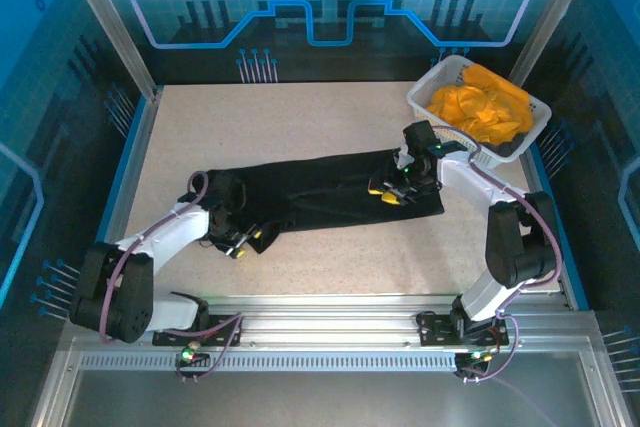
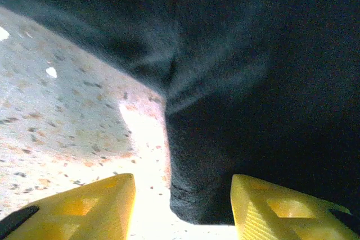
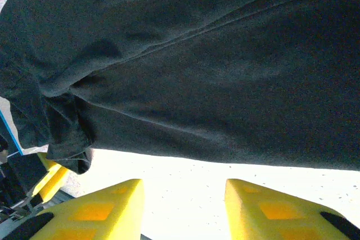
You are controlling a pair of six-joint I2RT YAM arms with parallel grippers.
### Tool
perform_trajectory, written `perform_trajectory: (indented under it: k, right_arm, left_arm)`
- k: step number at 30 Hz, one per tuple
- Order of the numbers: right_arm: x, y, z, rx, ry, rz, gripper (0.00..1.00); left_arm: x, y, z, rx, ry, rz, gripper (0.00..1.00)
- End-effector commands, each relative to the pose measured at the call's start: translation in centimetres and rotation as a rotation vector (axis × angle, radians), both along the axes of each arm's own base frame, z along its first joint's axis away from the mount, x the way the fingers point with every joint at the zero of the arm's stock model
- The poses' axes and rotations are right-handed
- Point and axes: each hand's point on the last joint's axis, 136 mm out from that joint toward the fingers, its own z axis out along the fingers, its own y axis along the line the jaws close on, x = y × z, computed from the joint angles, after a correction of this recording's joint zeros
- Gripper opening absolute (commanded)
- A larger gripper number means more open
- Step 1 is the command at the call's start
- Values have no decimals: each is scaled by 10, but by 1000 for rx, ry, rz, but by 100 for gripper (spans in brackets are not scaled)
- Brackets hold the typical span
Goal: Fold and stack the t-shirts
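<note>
A black t-shirt (image 1: pixel 320 192) lies across the table as a long, narrow strip. My left gripper (image 1: pixel 245 244) sits at the strip's near left end. In the left wrist view its yellow fingers (image 2: pixel 95 200) stand apart; a corner of the black t-shirt (image 2: pixel 253 82) lies between them, and the left gripper (image 2: pixel 183 178) is open. My right gripper (image 1: pixel 386 192) hovers over the strip's right end. In the right wrist view the right gripper (image 3: pixel 183 182) is open over bare table, the black t-shirt (image 3: pixel 197 54) edge just ahead. Orange-yellow t-shirts (image 1: pixel 480 112) lie crumpled in the basket.
A white lattice basket (image 1: pixel 432 77) stands at the back right corner of the speckled table (image 1: pixel 280 117). A metal frame and blue panels wall in the table at the left, right and back. Both arm bases sit on the rail at the near edge.
</note>
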Motion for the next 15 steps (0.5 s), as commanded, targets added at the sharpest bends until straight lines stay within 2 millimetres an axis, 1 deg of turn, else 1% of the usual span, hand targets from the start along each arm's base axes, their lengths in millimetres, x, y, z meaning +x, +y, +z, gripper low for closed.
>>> perform_trajectory:
  k: [1,3,4,5,7,9,11,15]
  right_arm:
    - [6,10,8,32,-16,14,44]
    - [5,9,5,29,-10,13,43]
    - [5,9,4,28,-9,14,43]
    - [4,9,2,27,-5,12,43]
    - [5,9,0,26,-1,12,43]
    - [5,9,-1,25,1,9,43]
    - [6,8,-3,24,3,5,43]
    - [7,8,-5,26,6,0,43]
  left_arm:
    - [-11,-14,-12,-28,40,9,46]
    - [-13,-19,-16,-20,43,-5,34]
    - [-13,-19,-18,-9,47,-12,24]
    - [-16,-16,-19,14,58,-17,15]
    - [-18,-7,-17,65,67,-35,1]
    - [-19,-1,-11,97,55,-55,0]
    - [-17,-1,-1,94,21,-61,0]
    - [-14,-8,13,41,-25,-44,0]
